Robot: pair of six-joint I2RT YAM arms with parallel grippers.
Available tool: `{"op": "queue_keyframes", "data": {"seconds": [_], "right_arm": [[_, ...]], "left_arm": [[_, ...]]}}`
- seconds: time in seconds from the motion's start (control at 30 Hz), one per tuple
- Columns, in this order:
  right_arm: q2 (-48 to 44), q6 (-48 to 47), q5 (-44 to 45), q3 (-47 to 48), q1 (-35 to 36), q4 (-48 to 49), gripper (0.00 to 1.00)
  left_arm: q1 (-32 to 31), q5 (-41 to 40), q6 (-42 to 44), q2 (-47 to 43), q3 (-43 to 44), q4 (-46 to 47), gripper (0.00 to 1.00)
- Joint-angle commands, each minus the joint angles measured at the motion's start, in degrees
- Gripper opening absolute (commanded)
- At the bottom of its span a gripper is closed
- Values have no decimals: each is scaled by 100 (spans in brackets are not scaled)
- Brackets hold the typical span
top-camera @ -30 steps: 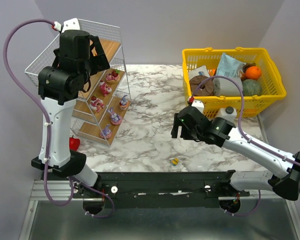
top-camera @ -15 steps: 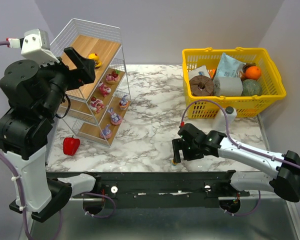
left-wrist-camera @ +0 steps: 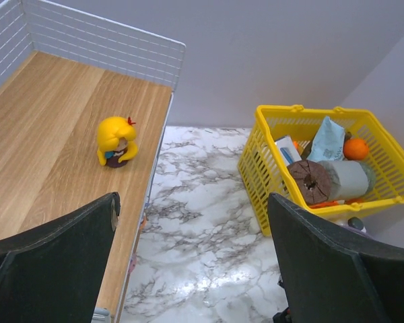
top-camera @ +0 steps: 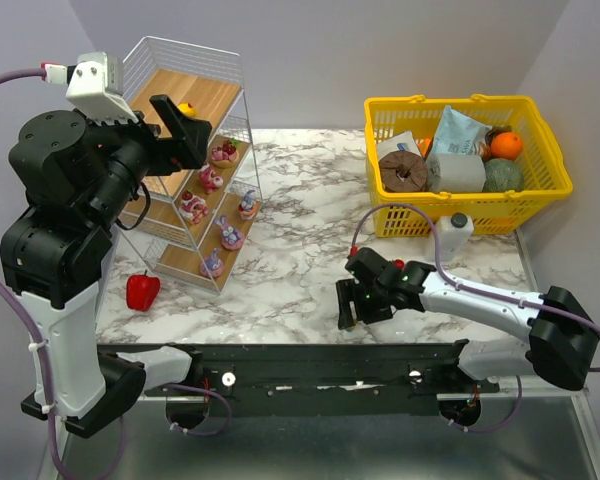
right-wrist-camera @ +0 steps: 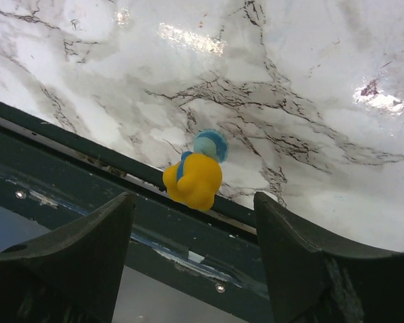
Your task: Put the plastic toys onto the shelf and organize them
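We see left gripper [left-wrist-camera: 192, 210] wide open, empty, above shelf [left-wrist-camera: 47, 134] | right gripper [right-wrist-camera: 194, 202] open, straddling yellow toy [right-wrist-camera: 194, 178], not gripping

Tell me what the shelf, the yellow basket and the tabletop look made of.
Shelf: thin white wire, likely coated metal, plus matte boards with light wood grain. Yellow basket: glossy moulded lattice, apparently plastic. Tabletop: white with grey veins and bright glare, polished marble or a marble-look film; cannot tell which.
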Motion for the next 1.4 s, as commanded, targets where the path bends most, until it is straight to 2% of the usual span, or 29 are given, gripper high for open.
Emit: {"op": "queue_keyframes", "data": {"seconds": [0.0,0.17,0.43,0.7,0.8,0.9,0.93,1.0,1.03,1.1,1.17,1.23,1.37], "right_arm": [[198,126,40,138,67,221,75],[382,152,313,217,67,230,70],[611,73,410,270,67,406,54],[787,-435,103,481,67,494,25],[936,-944,-169,665,75,512,20],[1103,-1533,-415,963,67,433,21],[1277,-1666,-469,1060,75,380,20],[1480,-1929,-539,1253,75,240,21],[1673,-2001,-522,1437,75,196,21],[1849,-2106,-426,1579,75,108,22],[2112,-2185,-364,1772,67,64,22],[2298,-2273,-285,1895,75,-7,24],[2614,-2432,-232,2089,75,-59,27]], "left_arm": [[35,375,188,-52,220,66,99],[35,673,214,-43,308,66,99],[35,1279,293,1,326,136,99],[9,2175,425,-227,-552,820,97],[-70,2510,487,-376,-921,1093,96],[-193,2739,627,-439,-1168,1191,96],[-411,2722,645,-421,-1221,1200,96],[-842,2197,828,-299,-1326,1139,96],[-1619,1820,951,-237,-1318,1086,96],[-2300,873,1119,-10,-1327,989,96],[-2836,570,1181,167,-1336,945,96],[-3032,236,1164,299,-1475,1006,96],[-3401,58,1137,300,-1941,1252,97]]}}
